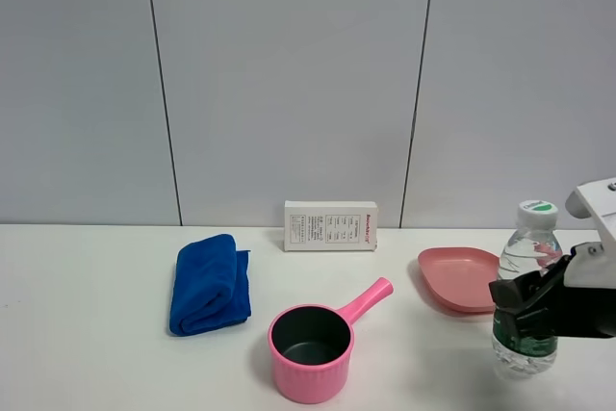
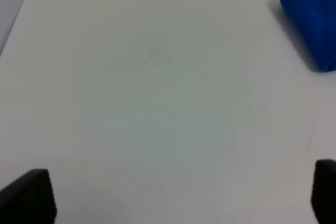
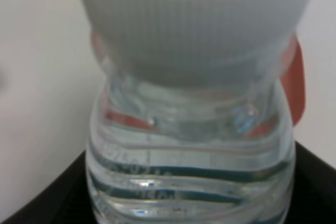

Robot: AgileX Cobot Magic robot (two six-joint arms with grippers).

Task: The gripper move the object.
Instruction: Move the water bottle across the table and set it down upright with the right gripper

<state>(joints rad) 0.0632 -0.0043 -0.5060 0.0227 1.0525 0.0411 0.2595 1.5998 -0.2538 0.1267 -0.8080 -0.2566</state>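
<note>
Right pincer [image 1: 521,308] closed on the water bottle [image 1: 527,252] at the level of its dark green label, black fingers pressed against both sides of the bottle in the right wrist view, nothing else held. Bottle upright, white cap on top, at the front right of the tabletop [image 1: 96,334], just beside the front edge of the pink plate [image 1: 460,278]; its base looks to be on the tabletop, contact hard to confirm. Left pincer [image 2: 177,192] wide open, tips at the two lower corners of the left wrist view, bare tabletop between them, holding nothing; it is out of the exterior high view. Pink pot [image 1: 311,351] front centre, handle pointing toward the plate. Folded blue towel [image 1: 210,284] left of the pot. White box [image 1: 330,226] standing at the back against the wall.
</note>
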